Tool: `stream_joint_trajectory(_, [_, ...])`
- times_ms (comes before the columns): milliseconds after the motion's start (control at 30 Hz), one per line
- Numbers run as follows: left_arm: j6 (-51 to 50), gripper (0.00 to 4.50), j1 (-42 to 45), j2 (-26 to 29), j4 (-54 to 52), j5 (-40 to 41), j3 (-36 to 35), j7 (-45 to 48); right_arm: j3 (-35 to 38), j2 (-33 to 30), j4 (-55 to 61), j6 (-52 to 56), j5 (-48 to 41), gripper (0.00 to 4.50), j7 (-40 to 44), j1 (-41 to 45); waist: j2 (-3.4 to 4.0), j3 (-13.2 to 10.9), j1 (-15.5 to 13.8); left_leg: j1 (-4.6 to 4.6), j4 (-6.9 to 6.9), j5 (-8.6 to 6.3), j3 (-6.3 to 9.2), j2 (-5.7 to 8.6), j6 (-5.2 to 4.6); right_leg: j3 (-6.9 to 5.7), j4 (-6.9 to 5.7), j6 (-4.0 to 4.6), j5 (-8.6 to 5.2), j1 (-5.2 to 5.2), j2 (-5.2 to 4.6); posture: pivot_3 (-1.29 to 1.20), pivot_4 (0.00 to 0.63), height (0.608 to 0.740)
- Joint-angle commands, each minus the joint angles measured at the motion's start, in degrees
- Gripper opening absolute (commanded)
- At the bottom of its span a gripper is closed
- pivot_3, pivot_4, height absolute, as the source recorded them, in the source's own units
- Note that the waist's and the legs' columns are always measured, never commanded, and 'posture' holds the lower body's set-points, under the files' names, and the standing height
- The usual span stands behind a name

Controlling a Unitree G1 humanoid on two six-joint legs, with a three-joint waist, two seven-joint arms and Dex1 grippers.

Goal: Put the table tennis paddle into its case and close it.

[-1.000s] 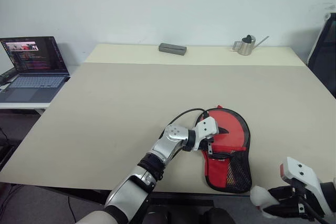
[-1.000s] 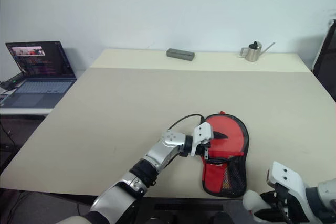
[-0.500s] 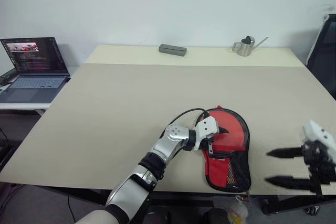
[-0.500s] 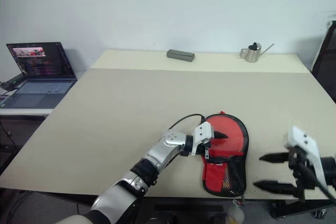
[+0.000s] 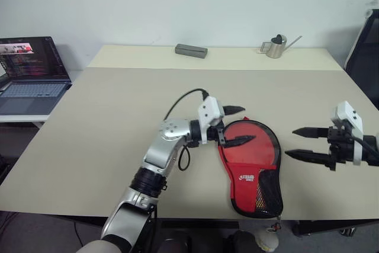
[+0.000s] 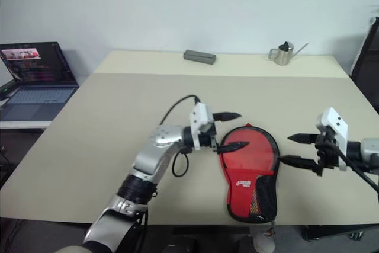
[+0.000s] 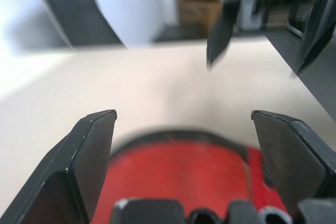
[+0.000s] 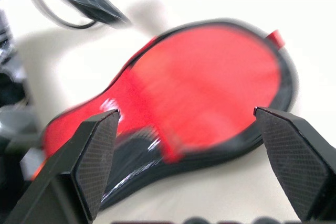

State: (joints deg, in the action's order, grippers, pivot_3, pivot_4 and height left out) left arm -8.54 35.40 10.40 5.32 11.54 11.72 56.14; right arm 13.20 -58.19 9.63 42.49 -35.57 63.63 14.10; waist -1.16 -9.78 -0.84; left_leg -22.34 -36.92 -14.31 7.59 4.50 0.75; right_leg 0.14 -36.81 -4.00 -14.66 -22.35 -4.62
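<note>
Case (image 5: pixel 251 164) lies flat on table (image 5: pixel 118 117), left gripper (image 5: pixel 237 125) spread above its round end, right gripper (image 5: pixel 302 143) spread beside it, both empty

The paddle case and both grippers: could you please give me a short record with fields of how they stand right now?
case: paddle case lies flat on the table, red panel up, near the front edge
pom-pom: white, hangs off the front edge
left gripper: open, raised over the case's round end, holds nothing
right gripper: open, to the right of the case, pointing at it, holds nothing
far edge: grey box, metal watering can
</note>
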Motion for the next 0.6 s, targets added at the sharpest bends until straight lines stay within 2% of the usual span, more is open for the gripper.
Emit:
stream_joint_trajectory(33, [-3.7,4.5,-5.2,4.9,-7.7,1.6,-6.0,-4.5,-1.7,3.5,-11.6,-6.9,3.4,4.48,-0.2,7.8,0.04,0.0,0.6,0.09,0.04,0.0,-0.06,-0.03,0.01,0.11,-0.02,0.1,0.04,0.0,0.02,0.0,0.15,0.74])
stream_joint_trajectory(233, [-5.7,4.5,-16.0,13.4,-13.9,2.6,-17.0,-11.9,-6.5,9.5,-34.7,-20.1,13.1,4.48,-1.3,21.5,0.06,-0.5,1.0,0.3,0.13,-0.02,-0.2,-0.11,0.02,0.32,-0.08,0.39,0.14,0.0,0.17,0.0,0.15,0.74])
stream_joint_trajectory(367, [-7.9,4.5,-18.9,15.8,-16.9,3.8,-20.4,-14.8,-8.1,11.4,-51.2,-30.4,18.6,4.48,-0.3,30.2,0.09,-0.7,0.7,0.25,0.11,-0.05,-0.2,-0.07,0.09,0.32,-0.06,0.4,0.15,-0.02,0.13,0.0,0.15,0.74])
stream_joint_trajectory(433, [-8.1,4.5,-22.1,18.2,-18.2,5.6,-23.5,-13.6,-9.1,13.2,-54.9,-33.6,20.4,4.48,-0.4,33.2,0.1,-0.7,0.9,0.23,0.1,-0.05,-0.23,-0.04,0.1,0.34,-0.05,0.4,0.15,-0.04,0.1,0.0,0.15,0.74])
stream_joint_trajectory(600, [-8.4,4.5,-25.1,20.0,-18.2,6.6,-25.7,-15.4,-10.9,15.7,-60.8,-37.9,23.7,4.48,1.0,37.7,0.13,-0.7,1.1,0.27,0.17,-0.1,-0.3,-0.17,0.28,0.46,-0.06,0.48,0.11,-0.14,0.2,0.0,0.15,0.74])
